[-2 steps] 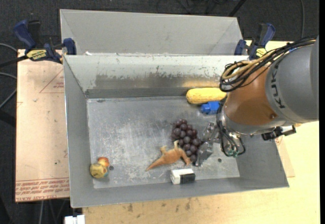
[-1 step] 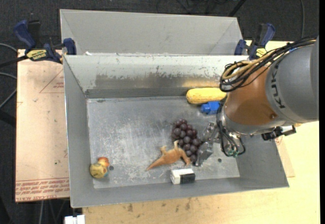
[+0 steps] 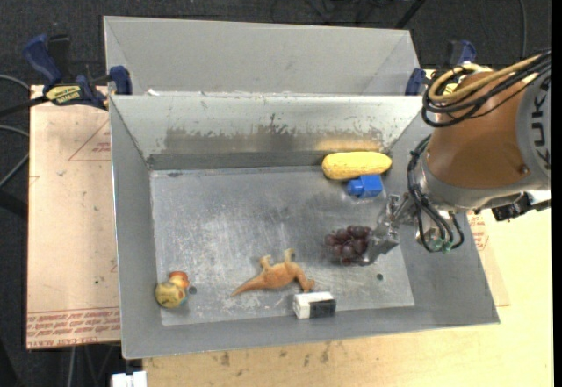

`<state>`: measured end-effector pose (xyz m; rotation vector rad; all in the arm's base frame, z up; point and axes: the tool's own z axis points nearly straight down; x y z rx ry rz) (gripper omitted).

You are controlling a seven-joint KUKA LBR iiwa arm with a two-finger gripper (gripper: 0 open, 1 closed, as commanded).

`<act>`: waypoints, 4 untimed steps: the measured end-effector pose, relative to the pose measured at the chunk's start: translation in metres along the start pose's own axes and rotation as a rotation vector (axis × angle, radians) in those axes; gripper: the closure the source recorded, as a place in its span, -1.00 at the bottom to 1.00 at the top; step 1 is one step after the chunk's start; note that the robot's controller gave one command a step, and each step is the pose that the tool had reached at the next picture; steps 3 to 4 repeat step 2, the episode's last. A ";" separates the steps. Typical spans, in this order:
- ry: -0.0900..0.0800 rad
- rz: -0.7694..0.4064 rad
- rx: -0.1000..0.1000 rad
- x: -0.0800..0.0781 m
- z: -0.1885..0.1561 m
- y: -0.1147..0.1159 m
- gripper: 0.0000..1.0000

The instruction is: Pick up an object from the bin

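Note:
My gripper [image 3: 381, 245] reaches down at the right side of the bin floor, its fingertips right beside a dark purple bunch of grapes [image 3: 348, 243] and touching its right edge. Whether anything sits between the fingers I cannot make out. A small blue block [image 3: 364, 187] lies just behind the grapes, against a yellow corn-cob-shaped toy [image 3: 356, 165] at the foot of the back wall. An orange toy dinosaur [image 3: 276, 275] lies to the left of the grapes, and a white and black block [image 3: 313, 304] rests near the front wall.
A small yellow and red apple-like toy [image 3: 172, 290] sits in the front left corner. The arm with its orange cover and cables hangs over the bin's right wall.

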<state>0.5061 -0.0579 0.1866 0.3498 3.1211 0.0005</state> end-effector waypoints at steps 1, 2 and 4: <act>0.000 0.000 0.000 0.000 0.000 0.000 1.00; 0.007 -0.045 0.002 0.005 -0.033 0.005 1.00; 0.007 -0.045 0.002 0.005 -0.033 0.005 1.00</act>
